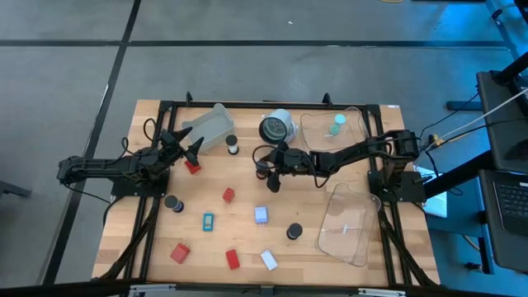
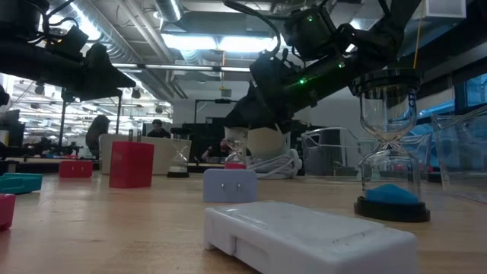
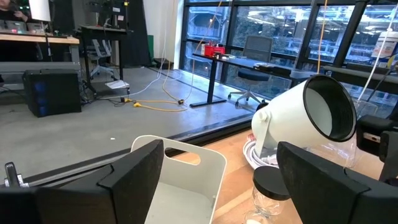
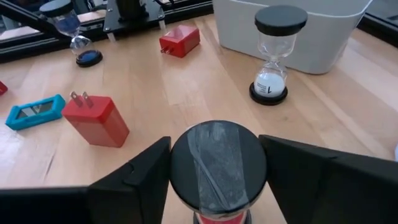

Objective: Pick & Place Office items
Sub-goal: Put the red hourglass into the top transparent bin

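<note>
My right gripper (image 1: 271, 172) is at the table's middle, shut on a dark-capped hourglass with red sand (image 4: 217, 165); the hourglass also shows in the low view (image 2: 235, 152). My left gripper (image 1: 183, 146) is open and empty (image 3: 219, 155), above the table beside a white bin (image 1: 210, 128) and a red block (image 1: 192, 167). A white-sand hourglass (image 1: 233, 146) stands by the bin. Loose on the table lie more red blocks (image 1: 228, 195), a teal block (image 1: 209, 221), a pale-blue block (image 1: 261, 214), a white block (image 1: 269, 260) and dark-capped hourglasses (image 1: 173, 203). My right gripper pinches the hourglass's round top cap by its rim (image 4: 177, 171), one finger on each side. The fingers come slanting down from the table's right side. The hourglass stands upright. The pale-blue block in front hides its base, so I cannot tell whether it rests on the table.
A white-and-black round object (image 1: 278, 128) lies just behind my right gripper. One clear tray (image 1: 355, 136) at the back right holds a teal-capped hourglass (image 1: 337, 125). Another clear tray (image 1: 346, 223) lies at the near right. People show in the room beyond the table.
</note>
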### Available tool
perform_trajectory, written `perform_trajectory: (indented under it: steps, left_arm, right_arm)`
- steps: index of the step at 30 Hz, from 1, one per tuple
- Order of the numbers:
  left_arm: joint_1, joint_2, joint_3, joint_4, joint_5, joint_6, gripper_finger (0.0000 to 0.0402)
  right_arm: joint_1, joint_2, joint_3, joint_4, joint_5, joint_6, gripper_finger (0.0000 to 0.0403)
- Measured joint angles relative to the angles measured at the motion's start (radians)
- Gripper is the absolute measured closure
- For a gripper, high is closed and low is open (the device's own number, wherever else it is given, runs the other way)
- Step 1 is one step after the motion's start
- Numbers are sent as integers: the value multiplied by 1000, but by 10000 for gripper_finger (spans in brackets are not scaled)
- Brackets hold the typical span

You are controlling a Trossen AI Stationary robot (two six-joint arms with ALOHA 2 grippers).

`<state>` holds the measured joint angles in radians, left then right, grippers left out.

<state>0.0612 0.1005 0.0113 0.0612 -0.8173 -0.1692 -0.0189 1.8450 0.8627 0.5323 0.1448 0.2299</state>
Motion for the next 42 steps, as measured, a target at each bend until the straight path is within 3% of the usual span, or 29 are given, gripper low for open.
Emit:
perform_trajectory:
  steps: [9,16,26,34,36,42]
  left_arm:
    - [0,0,0,0,0,0,91]
    - [0,0,0,0,0,0,91]
    - [0,0,0,0,0,0,91]
    - [0,0,0,0,0,0,91]
    - [0,0,0,0,0,0,91]
    - [0,0,0,0,0,-2,91]
  right_arm:
    - [0,-54,-2,-2,-3,51,188]
    - [0,-263,-2,-175,10,51,186]
    - [0,-638,-1,-682,313,68,185]
    - [-1,-788,-1,-1013,559,203,185]
    - [-6,-796,-11,-1046,611,241,184]
    - [-89,-795,-129,-1008,631,310,184]
